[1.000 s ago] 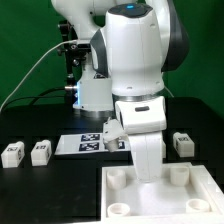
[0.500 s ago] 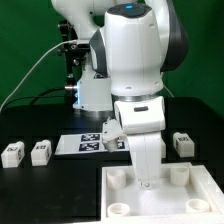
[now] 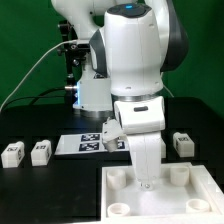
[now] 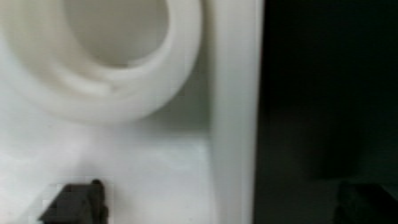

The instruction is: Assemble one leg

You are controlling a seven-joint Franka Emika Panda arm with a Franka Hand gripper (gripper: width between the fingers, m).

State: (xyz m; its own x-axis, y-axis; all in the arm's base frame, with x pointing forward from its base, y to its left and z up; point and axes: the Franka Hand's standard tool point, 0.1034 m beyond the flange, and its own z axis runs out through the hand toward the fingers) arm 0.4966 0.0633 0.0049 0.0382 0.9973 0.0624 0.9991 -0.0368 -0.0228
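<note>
The large white square top lies at the front, with round sockets at its corners. My gripper is lowered onto the top's far edge, between the two far sockets. In the wrist view one dark fingertip rests over the white surface beside a socket ring. The other finger is barely visible against the black table, beyond the top's edge. The jaws stand wide apart astride that edge, holding nothing. Two legs lie at the exterior view's left and a third leg at its right.
The marker board lies behind the top, partly hidden by my arm. The robot base and cables stand at the back in front of a green backdrop.
</note>
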